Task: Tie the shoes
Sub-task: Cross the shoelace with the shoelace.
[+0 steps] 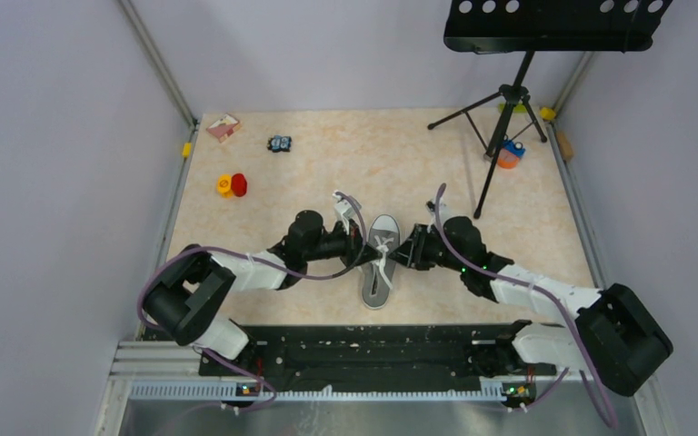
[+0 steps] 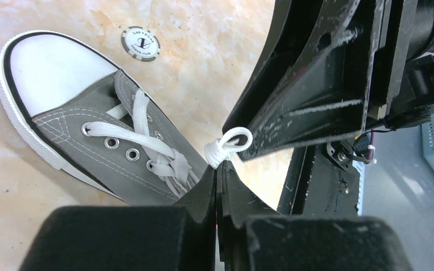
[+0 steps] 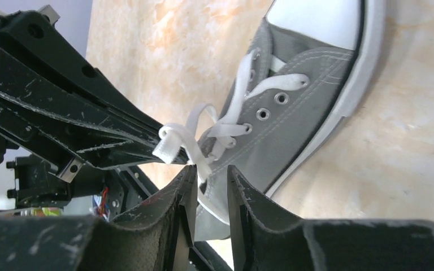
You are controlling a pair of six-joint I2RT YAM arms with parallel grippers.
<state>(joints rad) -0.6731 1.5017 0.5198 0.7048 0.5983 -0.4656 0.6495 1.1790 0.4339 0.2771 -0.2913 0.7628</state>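
A grey sneaker (image 1: 380, 263) with a white toe cap lies mid-table, toe pointing away from the arm bases. My left gripper (image 2: 219, 167) is shut on a small loop of white lace (image 2: 233, 142) just beside the shoe's eyelets (image 2: 130, 153). My right gripper (image 3: 209, 171) faces it from the other side with its jaws a little apart. A white lace strand (image 3: 199, 153) runs down into that gap, touching the left finger only. In the top view both grippers (image 1: 361, 242) (image 1: 402, 252) meet over the shoe's laced middle. The laces (image 3: 234, 121) are crossed loosely over the tongue.
A poker chip (image 2: 140, 43) lies on the table beside the toe. A music stand's tripod (image 1: 507, 118) stands at the back right, with an orange and blue object (image 1: 509, 154) by it. Red and yellow pieces (image 1: 232, 185), a small box (image 1: 224, 127) and a dark toy (image 1: 279, 143) sit back left.
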